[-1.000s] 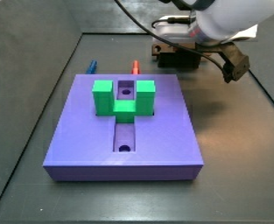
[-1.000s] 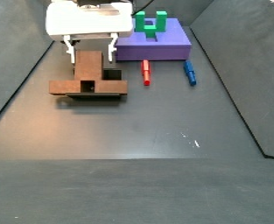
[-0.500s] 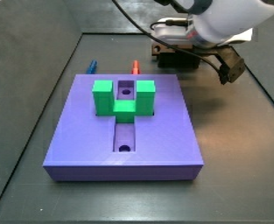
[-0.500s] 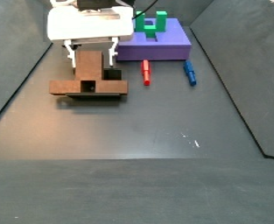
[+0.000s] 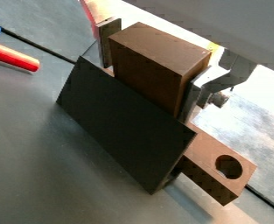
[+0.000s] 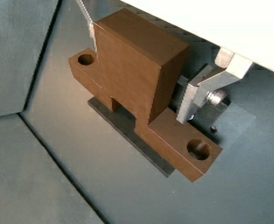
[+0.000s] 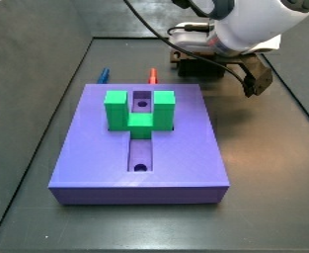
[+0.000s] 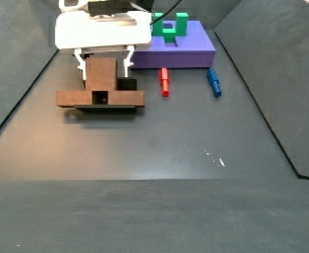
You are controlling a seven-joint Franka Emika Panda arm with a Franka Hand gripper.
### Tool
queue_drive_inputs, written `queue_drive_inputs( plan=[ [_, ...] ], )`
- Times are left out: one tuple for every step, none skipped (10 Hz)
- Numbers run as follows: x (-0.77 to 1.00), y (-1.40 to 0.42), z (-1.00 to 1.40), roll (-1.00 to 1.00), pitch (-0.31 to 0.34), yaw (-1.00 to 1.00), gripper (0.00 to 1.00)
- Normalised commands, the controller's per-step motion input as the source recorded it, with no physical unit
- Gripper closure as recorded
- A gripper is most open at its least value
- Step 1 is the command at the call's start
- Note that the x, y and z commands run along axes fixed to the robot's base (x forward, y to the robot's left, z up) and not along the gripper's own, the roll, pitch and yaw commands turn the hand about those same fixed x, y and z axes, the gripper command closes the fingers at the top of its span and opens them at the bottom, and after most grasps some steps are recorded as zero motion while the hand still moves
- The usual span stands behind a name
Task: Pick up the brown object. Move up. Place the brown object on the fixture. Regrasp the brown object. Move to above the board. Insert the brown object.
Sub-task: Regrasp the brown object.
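The brown object (image 8: 102, 92) lay across the fixture (image 5: 125, 127), which stood on the dark floor just off the near end of the board (image 7: 143, 148), as a side view showed it. Its long bar sat low against the fixture's upright plate, and the square bump rose from the middle of it. The gripper (image 6: 145, 74) stood directly over the fixture, its silver fingers (image 6: 200, 90) set on either side of that bump; in both wrist views the plates stood clear of the bump's faces, so they were not pinching it yet.

To my eye the piece was a rigid printed part: light, stiff, unlikely to flex or crack under a firm squeeze. Its faces looked smooth and matte (perhaps a little slick against the pads). The bump offered two flat parallel sides, and that seemed the sensible place to hold it, square and centred, so the bar would not swing. The holed ends (image 5: 229, 166) jutted past the fixture's sides, so a grip nearer either end would probably tip it. A red peg (image 8: 164, 83) and a blue peg (image 8: 213, 81) lay beside the board, clear of the fixture.
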Motion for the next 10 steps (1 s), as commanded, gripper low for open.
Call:
queue_drive_inputs(
  plan=[
    [0.0,0.0,0.0,0.0,0.0,0.0,1.0],
    [0.0,0.0,0.0,0.0,0.0,0.0,1.0],
    [0.0,0.0,0.0,0.0,0.0,0.0,1.0],
    [0.0,0.0,0.0,0.0,0.0,0.0,1.0],
    [0.0,0.0,0.0,0.0,0.0,0.0,1.0],
    [0.0,0.0,0.0,0.0,0.0,0.0,1.0],
    [0.0,0.0,0.0,0.0,0.0,0.0,1.0],
    [0.0,0.0,0.0,0.0,0.0,0.0,1.0],
    [0.0,0.0,0.0,0.0,0.0,0.0,1.0],
    [0.0,0.0,0.0,0.0,0.0,0.0,1.0]
  ],
)
